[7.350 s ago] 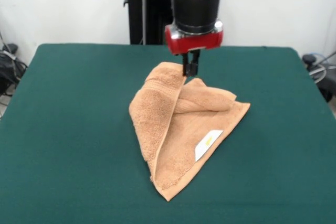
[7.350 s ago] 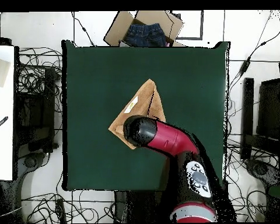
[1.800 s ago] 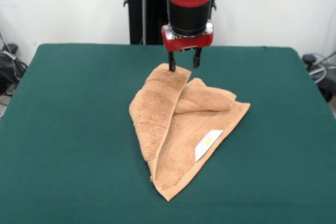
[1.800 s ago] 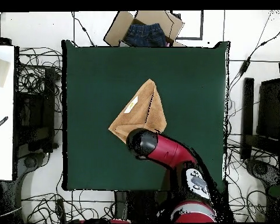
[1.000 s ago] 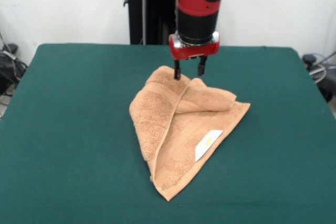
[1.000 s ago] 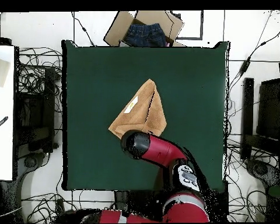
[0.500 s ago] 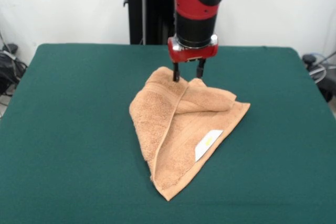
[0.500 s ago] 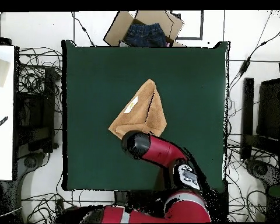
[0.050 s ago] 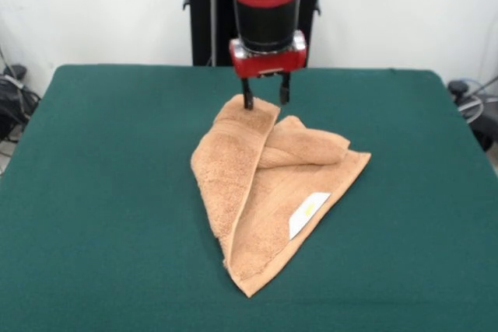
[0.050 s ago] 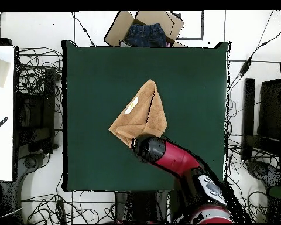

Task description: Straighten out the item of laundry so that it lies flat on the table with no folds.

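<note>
The towel (image 9: 268, 188) lies mid-table (image 9: 93, 192), folded into a rough triangle with a flap doubled over, so flattening is hardly begun; the gripper (image 9: 265, 102), fingers apart and empty, hovers at its 12 o'clock corner.

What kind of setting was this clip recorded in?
Most likely a robotics lab test cell, not a home. A green-topped table stands amid tangled cables on the floor, a cardboard box of clothes sits beyond it, and the arm's open claw hovers over a folded towel.
</note>
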You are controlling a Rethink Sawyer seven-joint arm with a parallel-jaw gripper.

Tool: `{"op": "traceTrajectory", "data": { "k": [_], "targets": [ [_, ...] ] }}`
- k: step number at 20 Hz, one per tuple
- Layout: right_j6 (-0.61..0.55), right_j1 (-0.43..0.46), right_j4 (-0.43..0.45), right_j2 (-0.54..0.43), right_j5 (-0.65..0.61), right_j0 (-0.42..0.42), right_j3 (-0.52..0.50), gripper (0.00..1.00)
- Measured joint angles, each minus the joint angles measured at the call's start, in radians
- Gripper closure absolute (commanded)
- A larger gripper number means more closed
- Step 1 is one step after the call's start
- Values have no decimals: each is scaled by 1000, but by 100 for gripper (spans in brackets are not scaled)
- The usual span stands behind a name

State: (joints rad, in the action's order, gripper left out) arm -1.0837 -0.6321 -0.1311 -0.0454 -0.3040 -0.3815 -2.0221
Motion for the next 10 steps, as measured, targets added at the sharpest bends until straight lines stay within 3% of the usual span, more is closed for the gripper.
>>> {"op": "traceTrajectory", "data": {
  "k": [5, 6, 10],
  "targets": [
    [0, -33, 29, -46, 84, -86, -67, 0],
    [0, -37, 34, -52, 100, -98, -78, 100],
    [0, -47, 70, -69, 177, -120, -112, 100]
  ]
}}
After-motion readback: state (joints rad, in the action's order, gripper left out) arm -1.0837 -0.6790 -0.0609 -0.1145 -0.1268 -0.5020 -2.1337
